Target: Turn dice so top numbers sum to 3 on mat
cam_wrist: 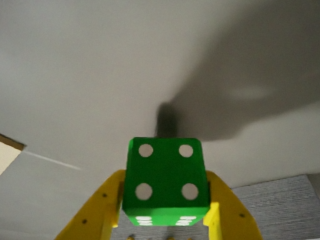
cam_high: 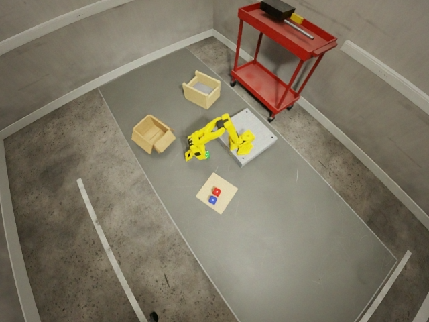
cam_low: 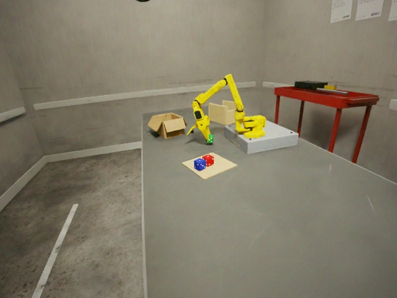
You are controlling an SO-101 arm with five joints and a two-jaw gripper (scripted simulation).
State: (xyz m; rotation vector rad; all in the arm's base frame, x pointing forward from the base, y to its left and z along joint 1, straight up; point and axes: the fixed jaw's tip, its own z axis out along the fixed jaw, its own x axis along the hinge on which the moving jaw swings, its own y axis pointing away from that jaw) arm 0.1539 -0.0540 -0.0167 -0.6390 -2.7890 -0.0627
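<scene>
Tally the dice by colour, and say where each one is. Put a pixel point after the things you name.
Red: 1 [cam_high: 216,191] [cam_low: 208,159], on the mat [cam_high: 226,194] [cam_low: 221,164]
Blue: 1 [cam_high: 212,200] [cam_low: 200,164], on the mat
Green: 1 [cam_high: 207,154] [cam_low: 210,138] [cam_wrist: 166,172], held in the gripper [cam_high: 204,155] [cam_low: 209,139] [cam_wrist: 166,187]
Total: 3 dice
</scene>
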